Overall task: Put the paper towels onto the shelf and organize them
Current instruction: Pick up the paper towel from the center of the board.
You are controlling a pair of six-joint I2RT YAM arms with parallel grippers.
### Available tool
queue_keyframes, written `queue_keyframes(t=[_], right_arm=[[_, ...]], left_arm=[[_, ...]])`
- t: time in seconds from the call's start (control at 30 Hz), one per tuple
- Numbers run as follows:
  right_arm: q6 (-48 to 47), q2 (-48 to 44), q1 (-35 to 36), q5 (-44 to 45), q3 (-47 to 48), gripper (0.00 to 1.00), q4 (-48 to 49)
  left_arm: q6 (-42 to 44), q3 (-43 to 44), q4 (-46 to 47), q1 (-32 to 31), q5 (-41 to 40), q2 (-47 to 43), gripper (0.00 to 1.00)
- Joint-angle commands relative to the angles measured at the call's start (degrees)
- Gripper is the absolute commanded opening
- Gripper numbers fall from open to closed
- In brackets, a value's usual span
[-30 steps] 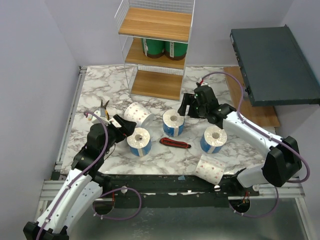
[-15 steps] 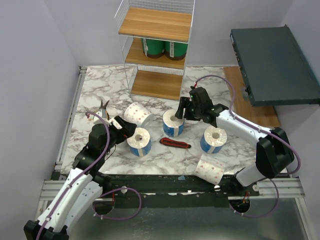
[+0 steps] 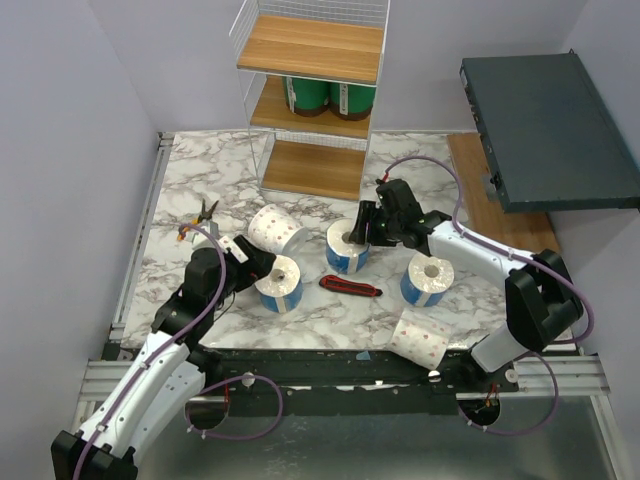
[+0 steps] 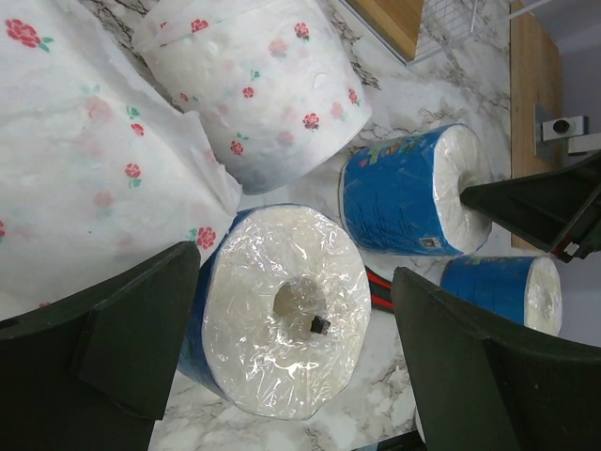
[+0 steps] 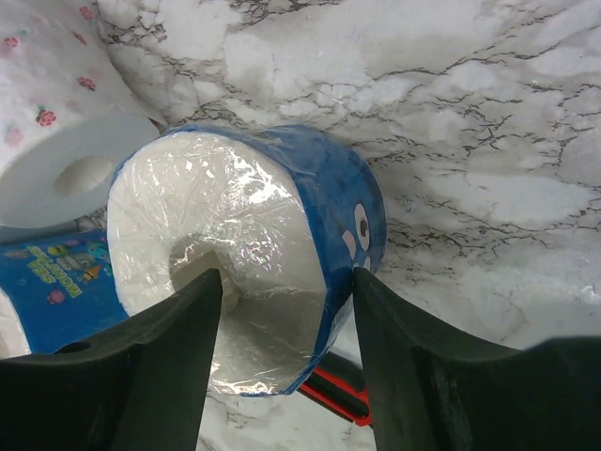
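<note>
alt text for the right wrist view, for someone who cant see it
The right gripper straddles one wall of a blue-wrapped roll, one finger in its hollow core, the other outside. The roll stands on a marble table, a white floral roll at upper left.

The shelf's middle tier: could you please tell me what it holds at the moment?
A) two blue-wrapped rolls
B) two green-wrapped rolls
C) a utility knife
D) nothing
B: the top external view shows two green-wrapped rolls standing side by side on the middle tier of the shelf.
</note>
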Motion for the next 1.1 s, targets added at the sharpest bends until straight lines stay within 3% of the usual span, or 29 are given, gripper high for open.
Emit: queue_keyframes(t=[0.0,0.3,0.5,0.8,0.97,1.07], right_arm=[[-0.9,1.1,0.0,-0.1,-0.9,0.58,0.9],[1.4,0.1,0.0,0.1,-0.5,0.39,0.9],[5.3,-3.8,0.0,2.1,1.6,0.34,0.6],[18.1,-1.5,0.0,6.9,6.4,0.29,3.3],[26.2,2.1,0.0,12.3,8.5,0.12,6.1],[30.3,4.1,0.0,14.5,9.8,0.11,7.7]], left_arm=[[-0.6,-1.3,1.7,0.3,1.9,-0.1,0.91],[-0.7,-1.8,1.8,0.3,2.2,-0.6,0.91],[-0.8,-2.2,1.9,0.3,2.2,-1.0,0.91],[-1.3,-2.7,2.4,0.3,3.1,-1.7,0.91],[-1.6,-3.0,2.5,0.3,3.5,-2.8,0.91],[-1.6,-2.8,2.4,0.3,3.5,-3.1,0.91]])
